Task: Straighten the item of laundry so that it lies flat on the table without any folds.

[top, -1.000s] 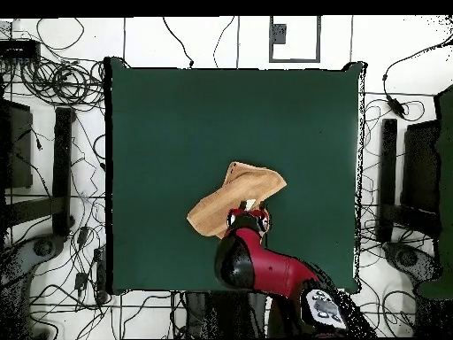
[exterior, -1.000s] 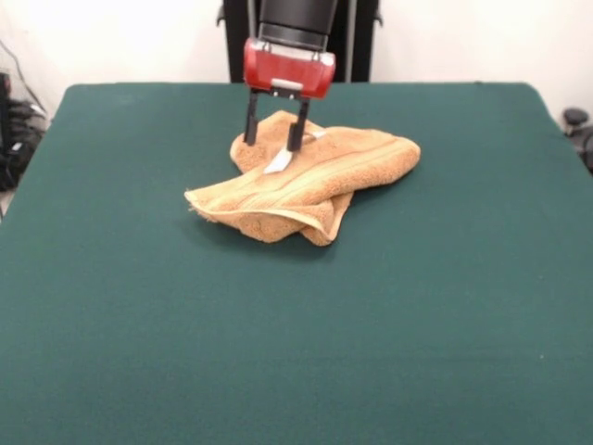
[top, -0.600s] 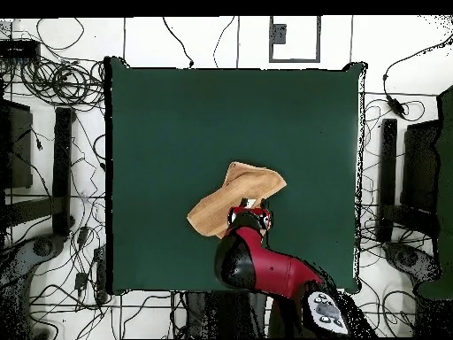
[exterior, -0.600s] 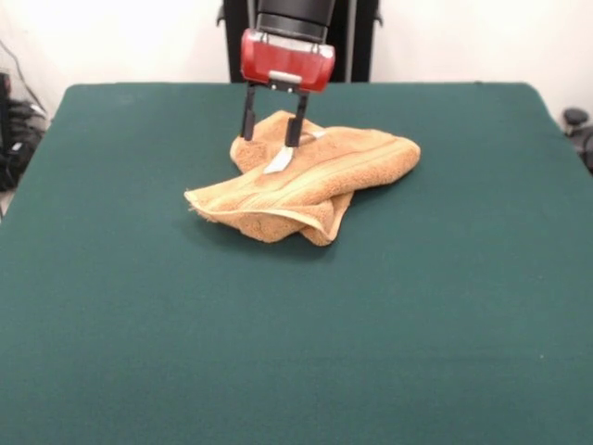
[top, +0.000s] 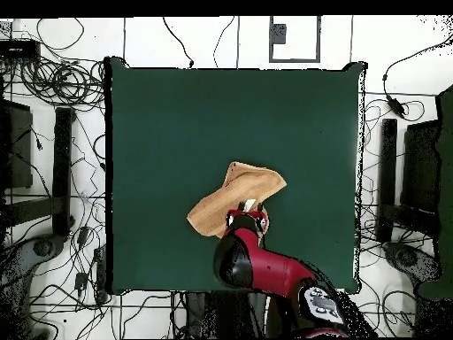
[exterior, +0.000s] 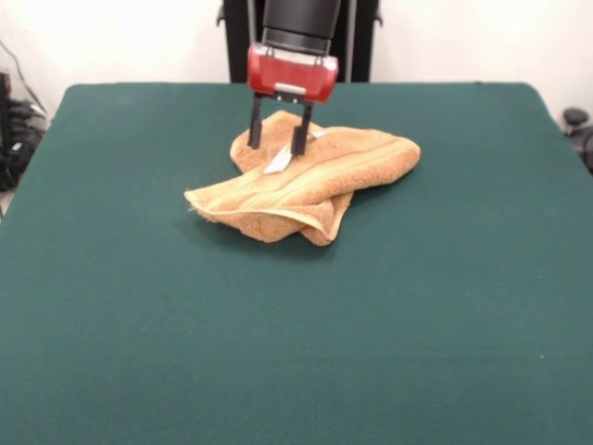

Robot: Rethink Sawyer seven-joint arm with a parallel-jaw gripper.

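Observation:
The item of laundry [exterior: 310, 182] is an orange-tan towel, folded over itself into a crumpled heap on the far middle of the dark green table [exterior: 296, 324]. A small white tag [exterior: 277, 160] shows on its far part. My gripper [exterior: 277, 146] hangs open over the towel's far edge, its two dark fingers straddling the tag, with nothing held. From overhead the towel [top: 239, 195] lies in the table's near-middle area, and the gripper [top: 251, 211] with its red arm covers the towel's near edge.
Cables and stands [top: 53, 177] crowd the floor around the table [top: 177, 124]. A dark pedestal [exterior: 298, 37] rises behind the far table edge.
The gripper shifted slightly right and a little down over the towel's far edge. The towel has not moved.

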